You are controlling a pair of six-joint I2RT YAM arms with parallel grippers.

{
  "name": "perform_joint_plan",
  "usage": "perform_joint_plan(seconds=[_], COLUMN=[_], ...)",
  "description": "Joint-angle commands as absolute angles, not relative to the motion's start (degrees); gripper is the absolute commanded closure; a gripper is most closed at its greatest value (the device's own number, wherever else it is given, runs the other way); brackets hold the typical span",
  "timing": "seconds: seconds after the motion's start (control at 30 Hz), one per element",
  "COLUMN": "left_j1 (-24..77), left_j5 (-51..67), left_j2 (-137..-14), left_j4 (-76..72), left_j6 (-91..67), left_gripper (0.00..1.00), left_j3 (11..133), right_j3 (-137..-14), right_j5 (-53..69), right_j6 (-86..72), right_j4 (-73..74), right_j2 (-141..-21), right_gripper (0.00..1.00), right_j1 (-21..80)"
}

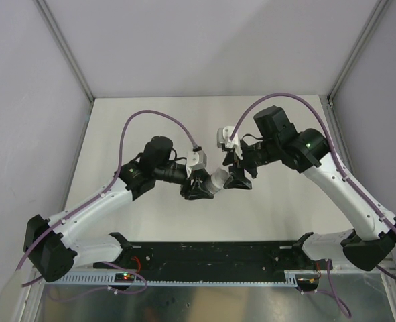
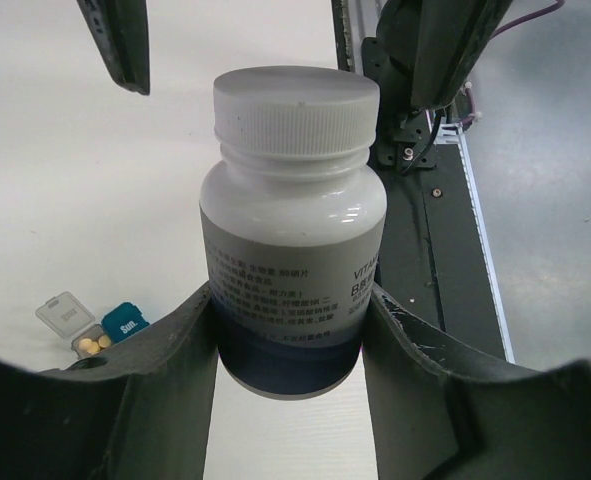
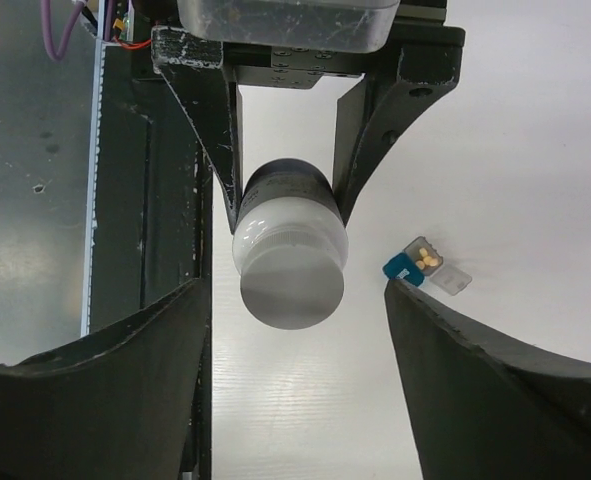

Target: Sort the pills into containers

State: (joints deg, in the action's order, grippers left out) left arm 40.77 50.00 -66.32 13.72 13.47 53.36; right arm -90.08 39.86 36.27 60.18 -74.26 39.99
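- The left jaws are clamped on the lower body of a small white round plastic bottle (image 2: 293, 230), holding it off the white desk (image 2: 55, 200) with its ribbed white cap (image 2: 295, 105) towards the right arm.
- The right jaws stand wide apart on either side of that cap, seemingly not touching it.
- The tiny joined pair of teal and grey plastic containers (image 2: 125, 322) sits on the desk below and to one side. The grey half is open with small yellow pills (image 2: 93, 344) inside; the teal half is shut.
- Likely risks:
  - If the right jaws close off-centre, they may push the bottle askew.
  - A twist could spin the smooth label in the left grip.
  - Once uncapped, a bottle held this far over could spill pills past such small containers.
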Motion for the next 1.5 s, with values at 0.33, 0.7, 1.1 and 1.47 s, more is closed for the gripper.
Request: perform_joint_plan(seconds=[0.33, 0.7, 1.1, 1.47], left_j1=[40.34, 40.63, 46.32, 52.88], left_j5=[52.20, 45.26, 11.93, -13.73], left_j2=[-66.26, -65.58, -65.48, -67.28], left_j4=[13.36, 13.30, 5.91, -1.90], left_j6=[13.13, 13.89, 11.98, 15.27], left_gripper=[1.00, 1.00, 1.00, 1.00], left_j3=[55.99, 55.82, 54.32, 50.96], right_j3=[-91.10, -91.68, -94.95, -99.32], right_j5=[40.46, 42.50, 49.58, 57.97], right_j6=[36.69, 31.70, 14.56, 3.72], right_j4=[59.99, 59.39, 54.46, 54.08], right_j2=[-76.14, -79.45, -90.50, -102.23], right_gripper=[0.40, 0.74, 0.84, 0.77], right_j1=[41.44, 40.00, 32.60, 28.09])
